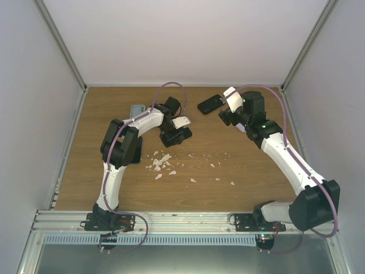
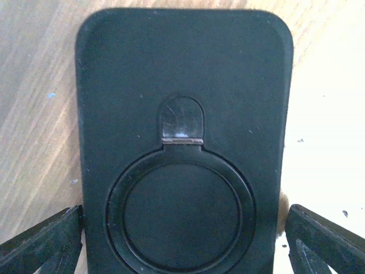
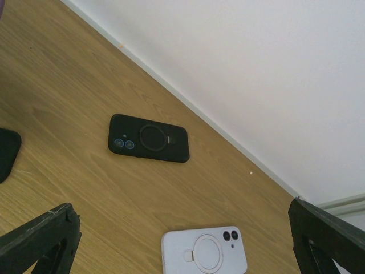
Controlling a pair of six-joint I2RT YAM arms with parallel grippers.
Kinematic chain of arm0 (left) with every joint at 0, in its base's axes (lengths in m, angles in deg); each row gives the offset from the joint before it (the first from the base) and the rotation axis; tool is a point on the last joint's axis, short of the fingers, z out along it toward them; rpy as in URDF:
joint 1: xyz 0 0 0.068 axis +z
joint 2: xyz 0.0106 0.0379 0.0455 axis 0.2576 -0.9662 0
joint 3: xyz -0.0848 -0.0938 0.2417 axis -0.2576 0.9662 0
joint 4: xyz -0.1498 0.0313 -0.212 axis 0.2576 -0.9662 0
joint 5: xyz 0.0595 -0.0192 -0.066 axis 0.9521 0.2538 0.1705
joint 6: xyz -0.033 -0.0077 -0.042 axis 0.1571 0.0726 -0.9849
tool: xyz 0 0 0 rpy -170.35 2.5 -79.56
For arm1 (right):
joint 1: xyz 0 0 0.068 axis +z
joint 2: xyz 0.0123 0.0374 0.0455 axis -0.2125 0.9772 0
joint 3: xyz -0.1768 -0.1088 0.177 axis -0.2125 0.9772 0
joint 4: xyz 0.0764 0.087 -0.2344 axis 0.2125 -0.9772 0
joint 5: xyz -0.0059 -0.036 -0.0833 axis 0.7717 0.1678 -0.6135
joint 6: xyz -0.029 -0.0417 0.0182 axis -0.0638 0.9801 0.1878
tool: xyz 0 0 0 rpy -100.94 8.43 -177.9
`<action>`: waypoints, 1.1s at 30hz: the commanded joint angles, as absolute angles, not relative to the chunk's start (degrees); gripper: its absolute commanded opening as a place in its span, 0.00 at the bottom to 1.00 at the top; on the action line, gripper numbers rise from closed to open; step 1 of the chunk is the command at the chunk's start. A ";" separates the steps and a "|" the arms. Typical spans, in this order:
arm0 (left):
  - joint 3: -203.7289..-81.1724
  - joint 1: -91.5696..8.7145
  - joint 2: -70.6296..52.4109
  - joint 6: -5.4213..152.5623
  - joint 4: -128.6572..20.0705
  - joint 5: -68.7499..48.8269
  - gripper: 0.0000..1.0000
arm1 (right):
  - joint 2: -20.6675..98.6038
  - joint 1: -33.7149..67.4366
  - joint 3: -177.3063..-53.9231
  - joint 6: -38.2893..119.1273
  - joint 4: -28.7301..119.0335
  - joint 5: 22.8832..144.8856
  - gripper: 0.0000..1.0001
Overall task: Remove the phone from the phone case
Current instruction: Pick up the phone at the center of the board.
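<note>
A black phone case with a round ring stand fills the left wrist view, back side up. My left gripper is open, one finger on each side of the case's near end, the left finger at its edge. In the top view this case lies mid-table. My right gripper is open and empty above the table's far right. Below it lie a black cased phone with two camera lenses showing and a white case with a ring stand. They also show in the top view as black and white.
A grey-blue phone-like slab lies at the far left of the wooden table. A white flat piece is part of my left gripper. White crumbs are scattered mid-table. White walls close in the back and sides.
</note>
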State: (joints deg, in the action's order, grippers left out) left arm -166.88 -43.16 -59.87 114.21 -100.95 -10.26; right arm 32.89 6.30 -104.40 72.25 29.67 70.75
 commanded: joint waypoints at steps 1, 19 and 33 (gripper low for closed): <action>-168.10 -42.40 -64.31 114.69 -103.17 -10.56 0.93 | 33.20 5.59 -106.36 72.02 29.61 71.05 0.99; -168.78 -43.05 -56.88 120.13 -103.94 -11.65 0.63 | 36.68 5.03 -108.37 66.37 26.94 75.99 1.00; -157.67 -43.94 -43.35 130.88 -98.86 -18.14 0.58 | 40.94 -0.70 -110.97 57.26 20.00 96.13 1.00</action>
State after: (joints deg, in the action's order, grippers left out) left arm -160.69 -43.05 -49.88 125.27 -102.88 -14.21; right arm 39.73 -0.06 -108.91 60.47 22.59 88.38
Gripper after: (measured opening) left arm 0.792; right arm 0.995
